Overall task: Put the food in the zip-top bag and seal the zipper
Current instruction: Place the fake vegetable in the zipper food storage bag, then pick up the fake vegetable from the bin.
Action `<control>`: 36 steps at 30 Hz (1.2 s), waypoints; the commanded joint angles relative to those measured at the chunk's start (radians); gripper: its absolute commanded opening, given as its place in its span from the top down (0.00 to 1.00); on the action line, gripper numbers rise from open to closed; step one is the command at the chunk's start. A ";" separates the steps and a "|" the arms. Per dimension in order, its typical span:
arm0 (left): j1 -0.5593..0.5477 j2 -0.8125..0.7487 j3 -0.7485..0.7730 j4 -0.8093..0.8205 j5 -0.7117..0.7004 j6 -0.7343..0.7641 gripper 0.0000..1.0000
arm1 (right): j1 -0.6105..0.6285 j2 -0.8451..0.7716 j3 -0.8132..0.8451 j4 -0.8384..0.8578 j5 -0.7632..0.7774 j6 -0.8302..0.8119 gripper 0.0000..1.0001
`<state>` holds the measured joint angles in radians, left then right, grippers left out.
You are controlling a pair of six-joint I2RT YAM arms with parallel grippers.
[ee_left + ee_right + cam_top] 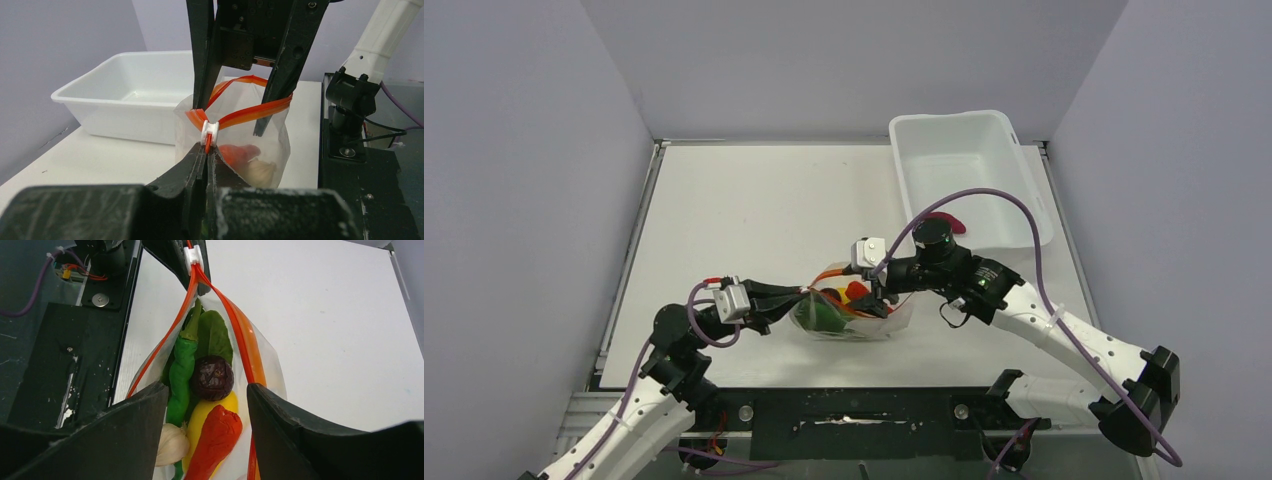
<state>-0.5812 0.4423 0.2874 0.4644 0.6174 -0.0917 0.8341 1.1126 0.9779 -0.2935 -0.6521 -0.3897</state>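
The zip-top bag (856,322) lies between the arms, its mouth gaping. Its zipper (250,112) is a red-orange strip with a white slider (210,131). My left gripper (207,152) is shut on the zipper end just under the slider, at the bag's left end (802,297). My right gripper (206,387) hangs open in the mouth, one finger on each side. Between its fingers I see the food in the bag: green pepper (182,367), green leaf (214,332), maroon piece (212,377), yellow lump (216,410), orange-red cone (216,440) and beige piece (172,444).
A white rigid tub (964,165) stands at the back right, close behind my right wrist. A small dark red thing (951,222) lies in the tub by its near edge. The black base rail (854,410) runs along the near edge.
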 commanded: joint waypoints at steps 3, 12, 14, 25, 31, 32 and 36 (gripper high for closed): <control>-0.003 -0.020 0.004 0.030 0.012 0.021 1.00 | 0.008 -0.038 0.061 0.070 0.094 0.066 0.40; -0.003 -0.050 -0.012 -0.047 0.015 0.076 1.00 | -0.009 -0.058 0.147 0.108 0.360 0.310 0.36; -0.003 -0.052 -0.016 -0.060 0.019 0.086 1.00 | -0.019 -0.068 0.139 0.134 0.434 0.352 0.33; -0.003 -0.053 -0.018 -0.087 0.057 0.126 1.00 | -0.254 -0.017 0.222 0.002 0.695 0.553 0.32; -0.003 -0.054 -0.032 -0.071 0.054 0.129 1.00 | -0.358 0.074 0.285 -0.119 0.774 0.558 0.32; -0.002 -0.053 -0.040 -0.057 0.056 0.127 1.00 | -0.373 0.094 0.297 -0.144 0.776 0.558 0.32; -0.002 -0.058 -0.051 -0.035 0.081 0.117 1.00 | -0.444 0.179 0.318 -0.168 0.755 0.551 0.32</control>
<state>-0.5812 0.3958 0.2447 0.3714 0.6628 0.0292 0.4473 1.2308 1.2472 -0.4145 0.0719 0.1513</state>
